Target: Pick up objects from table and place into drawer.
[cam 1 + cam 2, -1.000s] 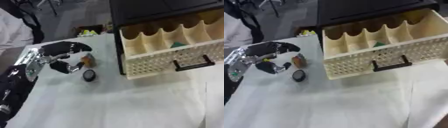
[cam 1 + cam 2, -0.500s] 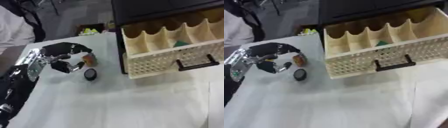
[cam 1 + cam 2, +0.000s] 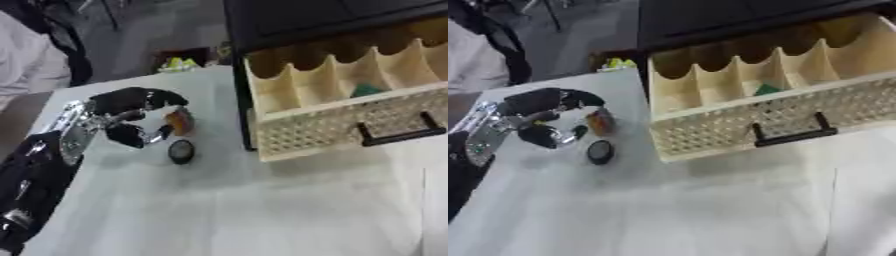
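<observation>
White table [image 3: 262,210], small orange bottle [image 3: 180,122], upright

Showing pale cream on the drawer [image 3: 350,125], its front patterned with rows of small holes and crossed by a black handle [image 3: 398,134], with a green thing [image 3: 366,90] lying in one compartment. Gleaming black and silver on the left hand [image 3: 131,117], beside an orange object [image 3: 180,121] and a round black one [image 3: 181,151] on the white table [image 3: 245,210].

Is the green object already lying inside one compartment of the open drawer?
Yes, the green object lies inside a compartment of the open drawer, behind its perforated front.
</observation>
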